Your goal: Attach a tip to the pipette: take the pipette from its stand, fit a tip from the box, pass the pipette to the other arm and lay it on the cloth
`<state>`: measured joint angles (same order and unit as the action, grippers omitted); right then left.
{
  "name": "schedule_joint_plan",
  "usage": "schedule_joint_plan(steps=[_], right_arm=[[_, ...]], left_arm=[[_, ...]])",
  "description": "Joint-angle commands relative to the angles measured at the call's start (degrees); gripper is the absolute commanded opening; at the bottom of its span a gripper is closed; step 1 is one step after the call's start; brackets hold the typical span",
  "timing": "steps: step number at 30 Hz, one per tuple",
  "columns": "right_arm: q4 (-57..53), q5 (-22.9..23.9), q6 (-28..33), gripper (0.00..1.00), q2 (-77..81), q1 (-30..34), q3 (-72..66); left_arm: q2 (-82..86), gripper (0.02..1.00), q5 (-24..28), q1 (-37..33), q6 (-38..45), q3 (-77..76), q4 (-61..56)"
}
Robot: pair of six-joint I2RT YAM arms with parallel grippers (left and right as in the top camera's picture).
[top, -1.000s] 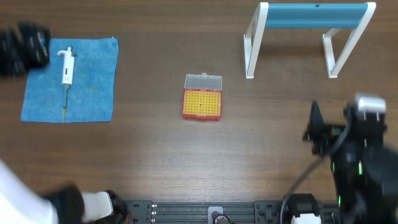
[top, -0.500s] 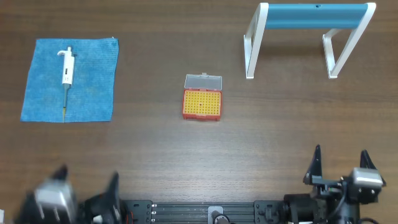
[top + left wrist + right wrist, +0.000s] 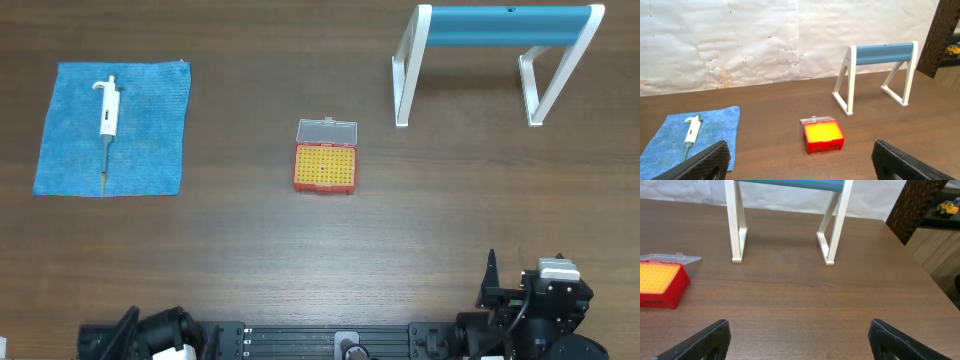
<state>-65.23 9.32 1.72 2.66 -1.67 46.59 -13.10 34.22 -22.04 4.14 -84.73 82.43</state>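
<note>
Wooden table [image 3: 250,250], pipette [image 3: 108,112] on blue cloth [image 3: 150,140], tip box [image 3: 325,165] mid-table

Fingers of my left claw [image 3: 800,162] run off its view's edge; same on my right claw [image 3: 799,341]. In the right wrist view the tip box [image 3: 660,282] is cut at the side, the stand [image 3: 736,215] at its top. From above, the pipette [image 3: 108,112] ends too thin for me to judge.

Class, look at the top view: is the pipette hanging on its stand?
No: the pipette lies on the cloth at the table's left, well away from the stand.
</note>
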Motion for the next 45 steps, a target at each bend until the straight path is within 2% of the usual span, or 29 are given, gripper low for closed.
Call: schedule_joint_plan(steps=[1,6,9,11,14,18,21,23,30,38,45], right_arm=[[0.13,0.55,0.74,0.897,0.39,-0.35,0.07],[0.15,0.55,0.74,0.893,0.39,-0.35,0.07],[0.13,0.55,0.74,0.893,0.39,-0.35,0.07],[0.13,0.55,0.74,0.899,0.39,-0.35,0.07],[0.15,0.55,0.74,0.895,0.39,-0.35,0.07],[0.15,0.55,0.74,0.893,0.39,-0.35,0.07],[0.13,0.55,0.74,0.895,0.39,-0.35,0.07],[0.13,0.55,0.74,0.893,0.39,-0.35,0.07],[0.13,0.55,0.74,0.893,0.39,-0.35,0.07],[0.15,0.55,0.74,0.893,0.39,-0.35,0.07],[0.15,0.55,0.74,0.893,0.39,-0.35,0.07]], left_arm=[[0.76,0.915,-0.98,-0.07,0.96,0.52,0.22],[0.76,0.915,-8.26,2.19,9.07,4.28,-1.42],[0.79,0.915,-11.23,6.84,9.05,12.31,-9.9],[0.81,0.917,-11.58,10.95,8.96,21.31,-21.05],[0.96,0.917,-11.63,13.6,6.51,34.75,-38.51],[4.02,0.915,-11.69,13.92,-2.71,56.15,-72.3],[8.76,0.917,-15.82,13.9,-8.44,69.88,-91.41],[13.22,0.915,-21.05,13.88,-10.6,76.87,-97.46],[12.87,0.919,-31.19,13.92,-14.45,83.41,-97.68],[12.85,0.921,-32.15,14.71,-14.36,84.41,-77.64],[12.87,0.921,-32.11,15.37,-14.23,84.41,-77.88]])
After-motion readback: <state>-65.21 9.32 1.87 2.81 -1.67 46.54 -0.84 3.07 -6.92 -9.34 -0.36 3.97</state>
